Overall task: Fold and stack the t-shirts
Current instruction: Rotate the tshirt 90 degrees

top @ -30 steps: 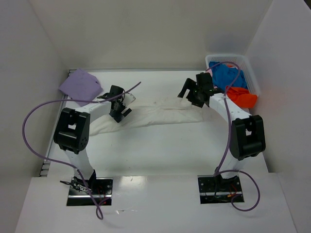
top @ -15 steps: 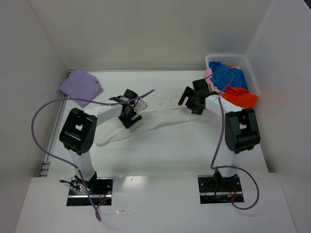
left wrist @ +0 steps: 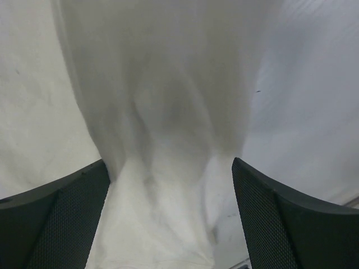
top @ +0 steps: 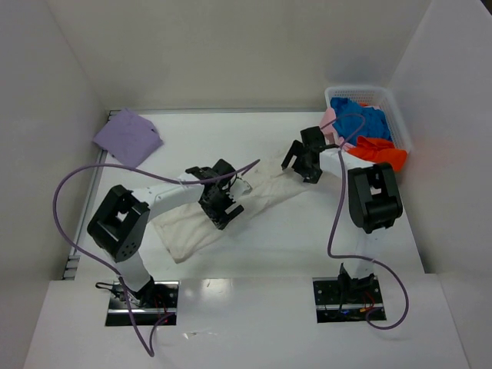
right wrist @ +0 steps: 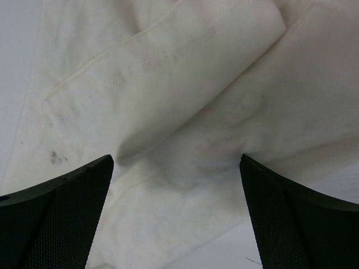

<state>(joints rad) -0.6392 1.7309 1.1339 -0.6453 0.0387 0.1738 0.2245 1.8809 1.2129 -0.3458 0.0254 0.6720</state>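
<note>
As the off-white t-shirt (top: 257, 194) lies in a band, its long axis runs 8 to 2 o'clock.
The left gripper (top: 223, 209) stands over mid-length and the right gripper (top: 302, 163) over the 2 o'clock end; both pairs of jaws are spread, with cloth spanning each gap.

Off-white tee (top: 269, 192) w/ dark specks; lavender tee (top: 127, 137), blue tee (top: 361, 121), orange-red tee (top: 382, 152).
</note>
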